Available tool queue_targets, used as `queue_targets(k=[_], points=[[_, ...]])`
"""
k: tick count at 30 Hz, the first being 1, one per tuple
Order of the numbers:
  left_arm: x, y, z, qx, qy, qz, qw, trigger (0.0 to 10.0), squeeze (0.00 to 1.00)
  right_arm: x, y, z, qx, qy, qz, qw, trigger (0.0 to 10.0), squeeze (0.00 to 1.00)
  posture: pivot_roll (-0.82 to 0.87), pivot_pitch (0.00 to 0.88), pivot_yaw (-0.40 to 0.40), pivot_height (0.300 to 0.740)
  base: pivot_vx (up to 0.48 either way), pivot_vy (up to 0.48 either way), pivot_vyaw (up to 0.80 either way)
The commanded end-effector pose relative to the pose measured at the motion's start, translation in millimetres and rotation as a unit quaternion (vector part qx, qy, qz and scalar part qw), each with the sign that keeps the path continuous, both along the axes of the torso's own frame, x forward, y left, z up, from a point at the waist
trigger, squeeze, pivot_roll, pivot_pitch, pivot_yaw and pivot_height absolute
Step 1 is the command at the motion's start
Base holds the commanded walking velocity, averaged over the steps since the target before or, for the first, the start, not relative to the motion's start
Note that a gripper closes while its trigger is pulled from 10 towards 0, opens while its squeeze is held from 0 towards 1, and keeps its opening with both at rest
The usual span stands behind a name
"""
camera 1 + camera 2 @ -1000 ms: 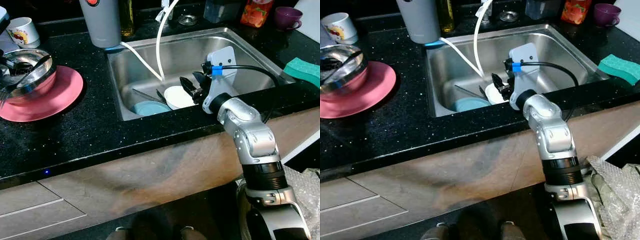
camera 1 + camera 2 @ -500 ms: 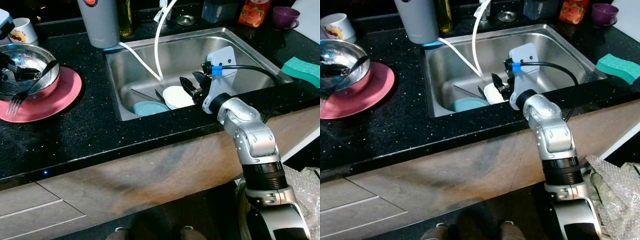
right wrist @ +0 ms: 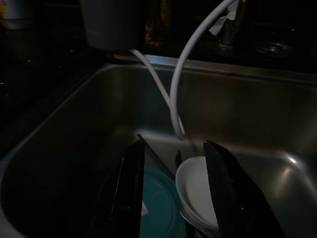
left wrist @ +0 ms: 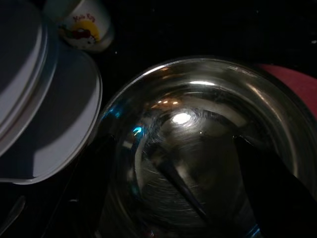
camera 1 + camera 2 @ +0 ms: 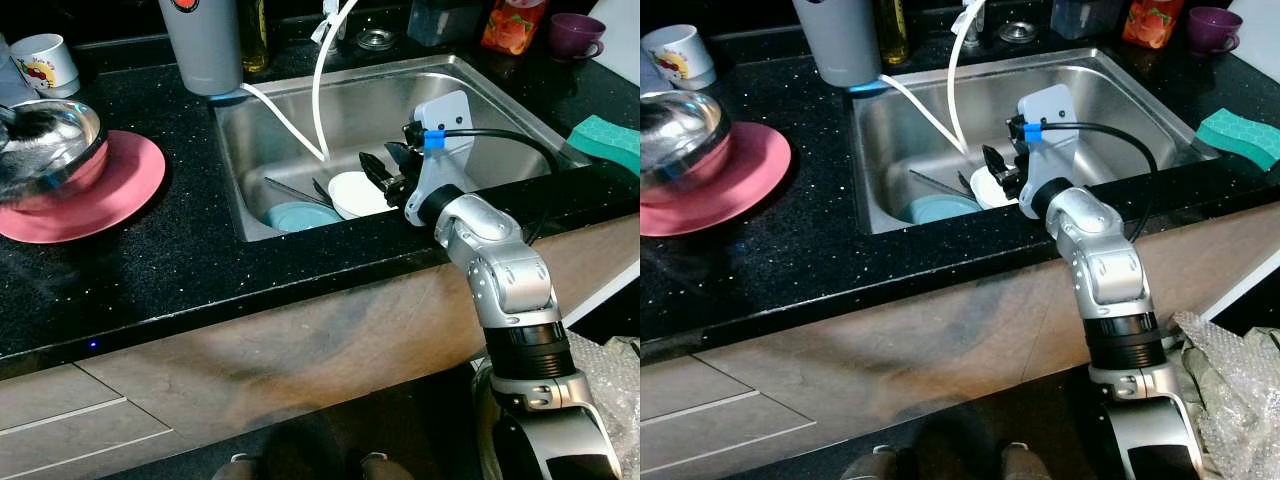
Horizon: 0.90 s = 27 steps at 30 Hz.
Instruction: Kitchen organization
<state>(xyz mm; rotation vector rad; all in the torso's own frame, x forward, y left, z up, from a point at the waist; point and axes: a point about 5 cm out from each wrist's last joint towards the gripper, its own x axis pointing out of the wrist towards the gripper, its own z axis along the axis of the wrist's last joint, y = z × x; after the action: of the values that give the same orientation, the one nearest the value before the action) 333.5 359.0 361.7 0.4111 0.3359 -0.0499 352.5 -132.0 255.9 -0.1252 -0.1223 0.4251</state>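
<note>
While the right gripper (image 5: 385, 170) still hovers in the sink (image 5: 500, 100), fingers spread and empty, the white bowl (image 5: 355, 193) lies just under them at 6 o'clock. The fork seen earlier is still in the steel bowl (image 5: 45, 135) at 9 o'clock; the left gripper's state cannot be told.

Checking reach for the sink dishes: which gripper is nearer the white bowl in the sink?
Right. The right gripper hangs open over the sink, just above the white bowl. The left gripper is far off across the counter, at the steel bowl on the pink plate.
</note>
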Motion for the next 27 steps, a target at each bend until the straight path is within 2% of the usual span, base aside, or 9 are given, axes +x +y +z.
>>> queue_targets(k=[1, 9, 14, 27], points=[[-3.6, 1.5, 5.6, -0.004, 0.001, -0.004, 1.000, 10.0, 0.00, 0.1, 0.3, 0.9, -0.003, 0.001, 0.000, 1.000, 10.0, 0.00, 0.05, 0.139, 0.003, 0.740, 0.000, 0.000, 0.00], [-2.3, -5.5, -3.5, -0.015, 0.035, -0.035, 0.999, 10.0, 0.00, 0.7, -0.2, 1.3, -0.004, 0.001, 0.000, 1.000, 10.0, 0.00, 0.05, 0.140, 0.001, 0.740, 0.000, 0.000, 0.00], [1.1, -7.9, -5.5, -0.051, 0.020, -0.032, 0.998, 10.0, 0.00, 1.2, -0.5, 1.6, -0.004, 0.001, 0.000, 1.000, 10.0, 0.00, 0.05, 0.141, 0.001, 0.740, 0.000, 0.000, 0.00], [4.1, -8.3, -23.6, -0.090, 0.039, -0.016, 0.995, 10.0, 0.00, 1.1, -1.4, 1.7, -0.005, 0.000, -0.001, 1.000, 10.0, 0.00, 0.05, 0.142, 0.005, 0.740, 0.000, 0.000, 0.00]])
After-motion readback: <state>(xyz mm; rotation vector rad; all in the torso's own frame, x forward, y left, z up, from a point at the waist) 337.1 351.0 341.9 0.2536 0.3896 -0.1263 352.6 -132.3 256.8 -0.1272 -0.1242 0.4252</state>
